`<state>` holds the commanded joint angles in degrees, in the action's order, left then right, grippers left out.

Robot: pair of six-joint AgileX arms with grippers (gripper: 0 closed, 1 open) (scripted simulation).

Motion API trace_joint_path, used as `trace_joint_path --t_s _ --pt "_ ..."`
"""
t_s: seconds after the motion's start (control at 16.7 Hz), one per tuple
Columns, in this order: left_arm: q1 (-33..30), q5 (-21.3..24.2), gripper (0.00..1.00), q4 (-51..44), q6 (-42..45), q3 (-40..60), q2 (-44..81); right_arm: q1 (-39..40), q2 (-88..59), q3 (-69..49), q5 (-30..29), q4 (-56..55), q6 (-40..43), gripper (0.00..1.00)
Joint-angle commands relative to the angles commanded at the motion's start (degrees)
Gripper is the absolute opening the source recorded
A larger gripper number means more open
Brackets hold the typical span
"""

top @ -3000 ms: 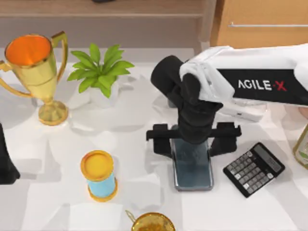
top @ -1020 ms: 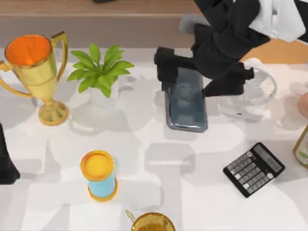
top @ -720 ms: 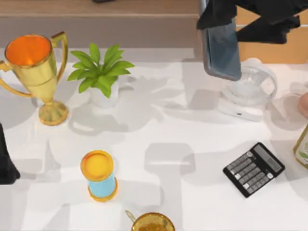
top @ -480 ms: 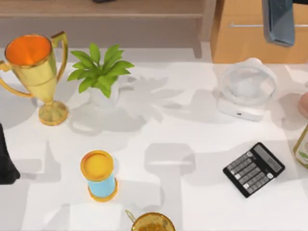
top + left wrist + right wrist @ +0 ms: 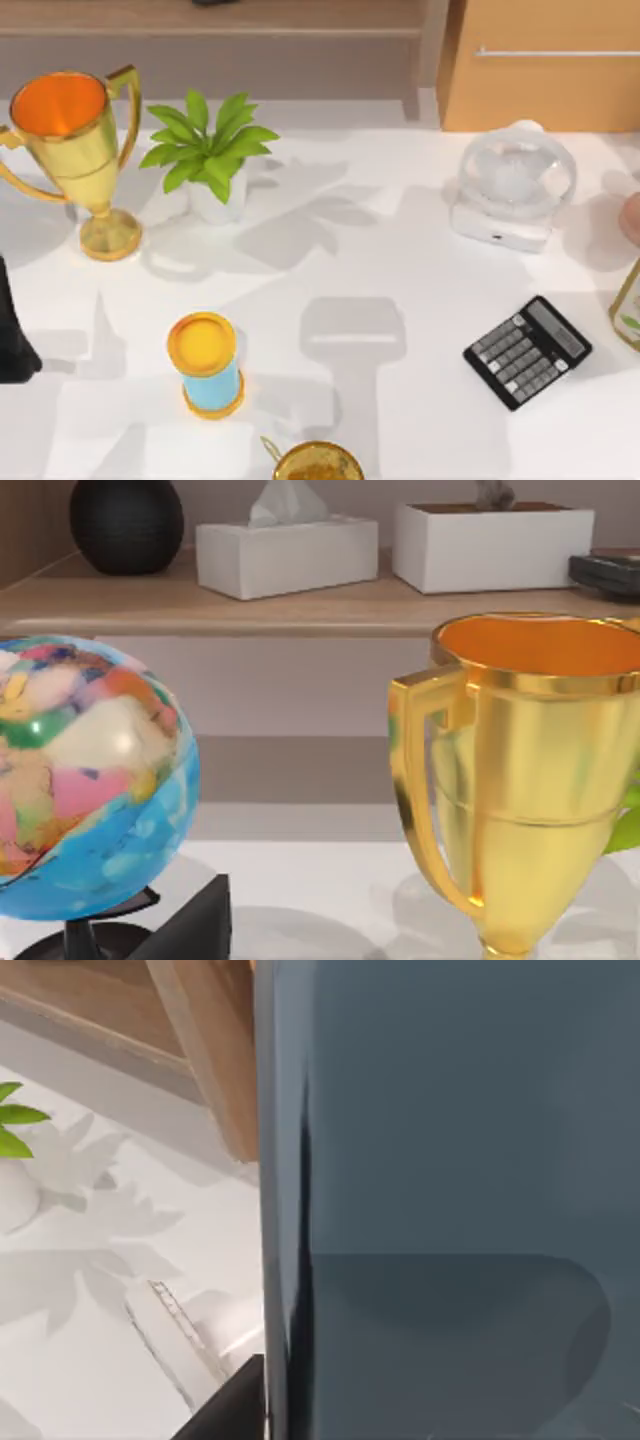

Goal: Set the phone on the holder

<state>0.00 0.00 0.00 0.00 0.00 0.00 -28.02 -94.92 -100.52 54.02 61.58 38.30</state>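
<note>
The phone [image 5: 450, 1190], a glossy dark grey-blue slab, stands very close to the lens in the right wrist view, with the white table far below it. One black finger [image 5: 232, 1408] of my right gripper shows at the phone's lower edge, and the gripper is shut on the phone. The holder [image 5: 512, 190], a white stand with a round clear front, sits at the table's back right. My left arm [image 5: 12, 340] is parked at the table's left edge.
A gold trophy [image 5: 70, 140] and a potted plant [image 5: 205, 150] stand at the back left. A yellow-and-blue hourglass [image 5: 207, 365] and a gold cup [image 5: 318, 462] are near the front, a black calculator [image 5: 527, 350] at the right. A globe [image 5: 80, 780] shows beside the trophy.
My right arm lifted the phone off the table's middle, carried it up and to the back right, and left the top view with it.
</note>
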Motion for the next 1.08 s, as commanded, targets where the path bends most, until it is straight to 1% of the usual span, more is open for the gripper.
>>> trace_joint_path --t_s 0.3,0.42,0.54,0.66,0.78,1.08 --pt "0.00 0.00 1.00 0.00 0.00 0.00 0.00 -19.50 -4.83 5.01 5.91 4.23 28.54 0.00" --pt "0.00 0.00 1.00 0.00 0.00 0.00 0.00 -25.96 -7.27 7.24 7.64 5.67 37.93 0.00" --pt "0.00 0.00 1.00 0.00 0.00 0.00 0.00 -30.90 -9.96 9.34 8.99 6.92 45.13 0.00" --pt "0.00 0.00 1.00 0.00 0.00 0.00 0.00 -34.53 -12.29 11.02 9.99 7.93 50.27 0.00" --pt "0.00 0.00 1.00 0.00 0.00 0.00 0.00 -36.46 -13.59 11.99 10.54 8.47 52.90 0.00" --pt "0.00 0.00 1.00 0.00 0.00 0.00 0.00 -36.89 -13.88 12.21 10.67 8.58 53.48 0.00"
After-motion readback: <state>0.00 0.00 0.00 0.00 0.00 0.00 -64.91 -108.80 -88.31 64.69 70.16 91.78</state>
